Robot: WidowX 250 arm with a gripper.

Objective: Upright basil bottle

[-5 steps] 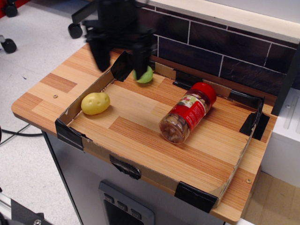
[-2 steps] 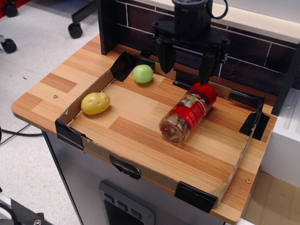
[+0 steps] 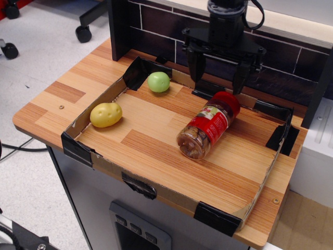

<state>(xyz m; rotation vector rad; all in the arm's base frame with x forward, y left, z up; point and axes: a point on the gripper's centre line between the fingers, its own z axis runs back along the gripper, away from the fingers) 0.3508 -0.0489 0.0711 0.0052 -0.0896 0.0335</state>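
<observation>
The basil bottle [image 3: 209, 125] lies on its side in the cardboard tray [image 3: 93, 156]. Its red cap points to the back right and its clear base to the front left. It has a red wrap label and brownish contents. My gripper [image 3: 218, 79] hangs above the tray's back edge, just behind and above the red cap. Its two black fingers [image 3: 196, 66] are spread wide apart and hold nothing.
A yellow potato-like fruit [image 3: 105, 114] lies at the tray's left side. A green round fruit [image 3: 158, 82] lies at the back left. A dark tiled wall [image 3: 291, 62] runs behind the table. A white unit [image 3: 317, 146] stands at the right.
My gripper has moved from the back left, over the green fruit, to the right, and now sits behind the bottle's cap. The bottle and fruits have not moved.
</observation>
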